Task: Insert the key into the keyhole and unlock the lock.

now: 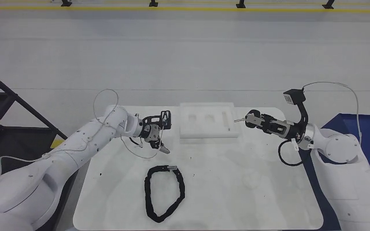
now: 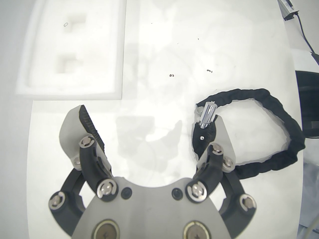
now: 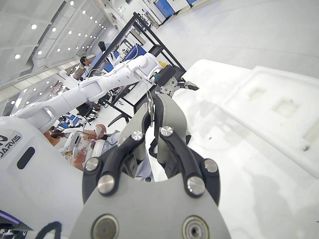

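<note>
One lock [image 2: 244, 96] is out on the white table [image 1: 243, 185]. It's a single black fabric-sleeved chain lying in a closed loop, and its one shiny metal cylinder [image 2: 208, 115] is at the end of the loop nearest the foam tray. I can't make out the keyhole from here.

One key [image 3: 149, 109] is in play, and the right gripper [image 3: 153, 105] has it. The two fingers are pressed together with the small metal key pinched between the pads. From above, that gripper is off the table, just beside the right end of the tray, with the key well apart from the lock.

Over to the left gripper [image 2: 149, 115]. Its two fingers are spread wide with nothing between them. It hangs over the table between the tray and the chain loop. In the left wrist view one fingertip [image 2: 219, 128] is right by the metal cylinder. It doesn't touch.

One white foam tray [image 2: 119, 50] sits at the far side of the table. It has three recesses, two squarish pockets and one narrow slot. A few dark specks [image 2: 171, 75] dot the tabletop between the tray and the chain.
</note>
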Controlling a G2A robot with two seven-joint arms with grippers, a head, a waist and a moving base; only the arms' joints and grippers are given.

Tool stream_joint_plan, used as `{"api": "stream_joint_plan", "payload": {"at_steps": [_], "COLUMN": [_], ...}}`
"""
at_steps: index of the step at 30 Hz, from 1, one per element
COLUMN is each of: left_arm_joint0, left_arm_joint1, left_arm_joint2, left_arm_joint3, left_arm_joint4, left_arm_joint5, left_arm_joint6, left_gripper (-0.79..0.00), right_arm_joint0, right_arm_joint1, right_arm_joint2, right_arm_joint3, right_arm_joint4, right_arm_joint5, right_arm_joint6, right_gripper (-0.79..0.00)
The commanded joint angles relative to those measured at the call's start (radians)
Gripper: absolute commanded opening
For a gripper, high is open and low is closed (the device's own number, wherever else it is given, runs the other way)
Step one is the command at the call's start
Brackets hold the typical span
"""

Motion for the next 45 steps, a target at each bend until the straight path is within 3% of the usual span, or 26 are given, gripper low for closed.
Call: {"api": "stream_joint_plan", "payload": {"at_steps": [1,8,13,22,34,37,39,42,43,44,45], "left_arm_joint0": [0.036,0.132,0.169,0.207,0.214,0.214,0.216,0.219,0.219,0.220,0.220], "left_arm_joint1": [0.016,0.073,0.081,0.044,-0.041,-0.057,-0.066,-0.077,-0.081,-0.084,-0.087], "left_arm_joint2": [-0.009,-0.018,0.000,0.013,0.013,0.013,0.013,0.013,0.013,0.013,0.013], "left_arm_joint3": [-0.010,-0.033,-0.023,0.066,0.170,0.195,0.215,0.236,0.242,0.247,0.250], "left_arm_joint4": [0.064,0.331,0.487,0.626,0.700,0.716,0.729,0.754,0.761,0.769,0.777], "left_arm_joint5": [0.008,0.002,-0.006,0.075,0.089,0.093,0.095,0.098,0.099,0.101,0.104], "left_arm_joint6": [0.082,0.407,0.575,0.775,0.797,0.804,0.813,0.833,0.843,0.852,0.862], "left_gripper": [0.000,0.000,0.000,0.000,-0.012,-0.111,-0.403,-0.523,-0.594,-0.727,-0.785], "right_arm_joint0": [0.000,0.000,0.000,0.000,0.000,0.000,0.000,0.000,0.000,0.000,0.000], "right_arm_joint1": [0.000,0.000,0.000,0.000,0.000,0.000,0.000,0.000,0.000,0.000,0.000], "right_arm_joint2": [0.000,0.000,0.000,0.000,0.000,0.000,0.000,0.000,0.000,0.000,0.000], "right_arm_joint3": [0.000,0.000,0.000,0.000,0.000,0.000,0.000,0.000,0.000,0.000,0.000], "right_arm_joint4": [0.000,0.000,0.000,0.000,0.000,0.000,0.000,0.000,0.000,0.000,0.000], "right_arm_joint5": [0.000,0.000,0.000,0.000,0.000,0.000,0.000,0.000,0.000,0.000,0.000], "right_arm_joint6": [0.000,0.000,0.000,0.000,0.000,0.000,0.000,0.000,0.000,0.000,0.000], "right_gripper": [-0.785,-0.785,-0.785,-0.785,-0.785,-0.785,-0.785,-0.785,-0.785,-0.785,-0.785]}}
